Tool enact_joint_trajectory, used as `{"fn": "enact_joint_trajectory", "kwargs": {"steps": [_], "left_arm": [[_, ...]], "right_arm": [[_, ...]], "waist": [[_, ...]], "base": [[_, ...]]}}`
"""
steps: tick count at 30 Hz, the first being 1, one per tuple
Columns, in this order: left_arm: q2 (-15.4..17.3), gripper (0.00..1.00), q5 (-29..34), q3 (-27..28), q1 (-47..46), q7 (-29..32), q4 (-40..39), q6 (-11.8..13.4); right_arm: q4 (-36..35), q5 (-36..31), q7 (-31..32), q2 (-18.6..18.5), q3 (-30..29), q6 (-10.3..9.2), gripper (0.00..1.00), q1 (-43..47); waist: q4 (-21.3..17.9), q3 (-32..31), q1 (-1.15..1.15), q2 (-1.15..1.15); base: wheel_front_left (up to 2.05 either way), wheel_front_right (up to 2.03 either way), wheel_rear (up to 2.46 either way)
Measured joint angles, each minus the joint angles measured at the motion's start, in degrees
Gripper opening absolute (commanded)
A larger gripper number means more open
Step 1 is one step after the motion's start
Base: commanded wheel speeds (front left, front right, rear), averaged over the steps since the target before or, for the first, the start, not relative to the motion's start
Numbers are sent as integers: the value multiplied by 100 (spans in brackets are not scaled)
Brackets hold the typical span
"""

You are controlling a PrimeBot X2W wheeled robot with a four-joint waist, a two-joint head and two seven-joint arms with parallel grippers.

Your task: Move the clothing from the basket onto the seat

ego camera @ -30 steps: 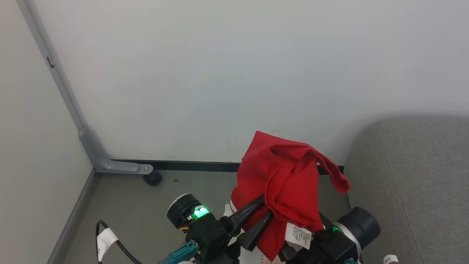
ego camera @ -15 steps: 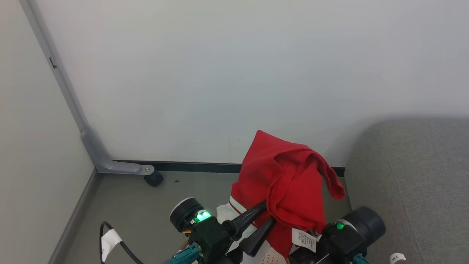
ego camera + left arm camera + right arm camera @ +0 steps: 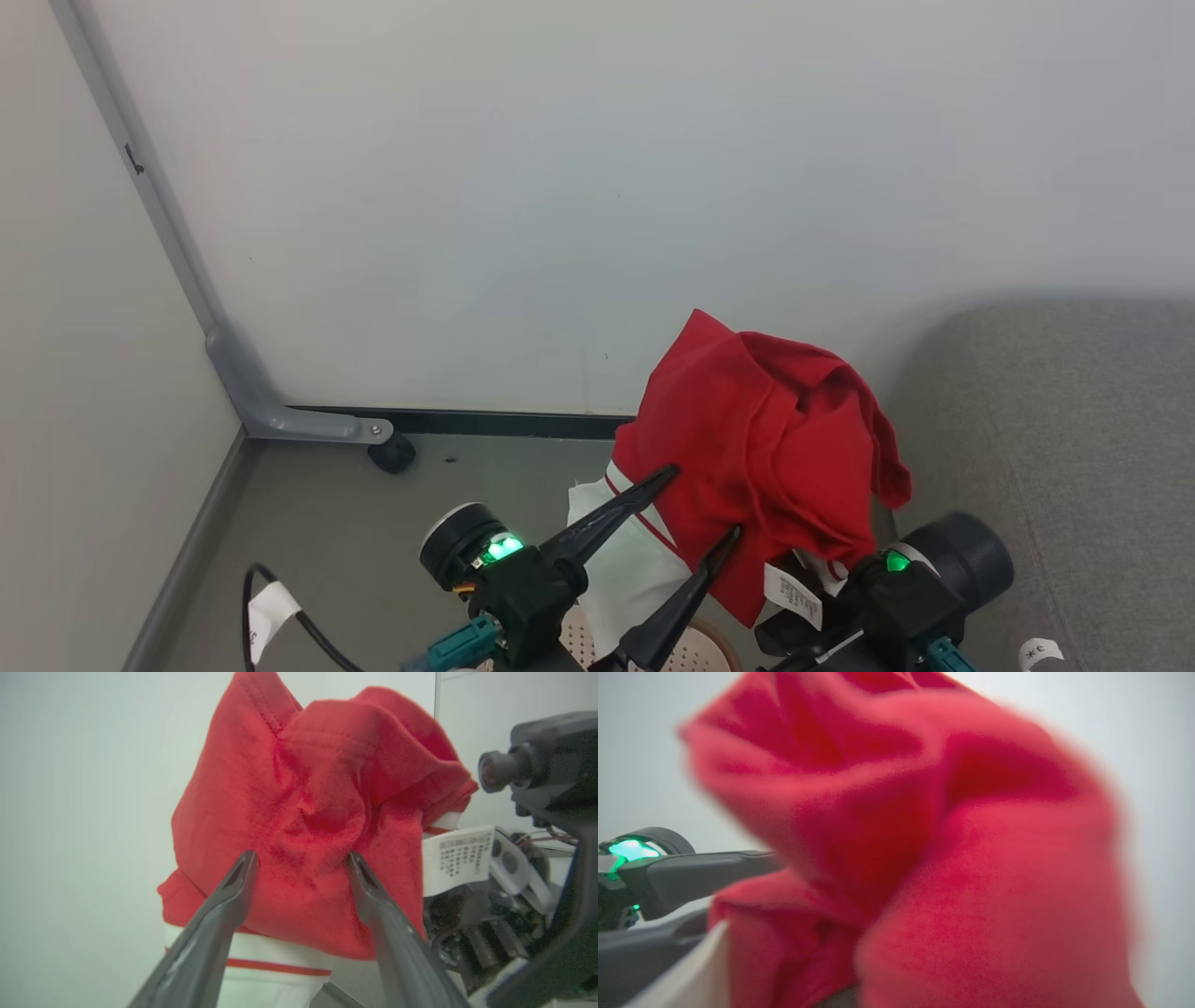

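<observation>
Jaws open, my left gripper (image 3: 705,499) faced the clothing (image 3: 775,448) draped over my right gripper (image 3: 882,588), whose jaws were hidden, the seat (image 3: 1074,420) to their right.

White care tag (image 3: 457,858) on the red clothing (image 3: 766,448), near right: rows of tiny print, can't read any. Tape flag (image 3: 271,607) on the cable (image 3: 317,638), near left, w/ dark marks, illegible too.

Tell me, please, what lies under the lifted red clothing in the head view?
Below the clothing, part of the basket shows, near the open left gripper. The right gripper sits under the hem, its fingers covered by fabric, so its hold cannot be seen.
</observation>
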Motion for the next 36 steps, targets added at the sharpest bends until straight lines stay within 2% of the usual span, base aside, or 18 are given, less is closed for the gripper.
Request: {"fn": "enact_joint_trajectory", "kwargs": {"steps": [15, 23, 27, 36], "left_arm": [[174, 100, -64, 493, 172, 0, 296, 109], [256, 100, -276, 1120, 457, 1, 723, 516], [304, 100, -276, 1344, 576, 1, 880, 661], [421, 100, -277, 1839, 960, 1, 1110, 909]], "right_arm": [[-132, -4, -1, -144, -233, -88, 0, 25], [-148, -5, -1, -266, -331, -132, 0, 139], [-201, -4, -1, -358, -517, -229, 0, 337], [-255, -4, -1, -459, -641, -261, 0, 580]], "waist": [[43, 17, 0, 0], [81, 9, 0, 0], [121, -8, 0, 0], [176, -28, 0, 0]], "base": [[0, 0, 0], [0, 0, 0], [0, 0, 0], [0, 0, 0]]}}
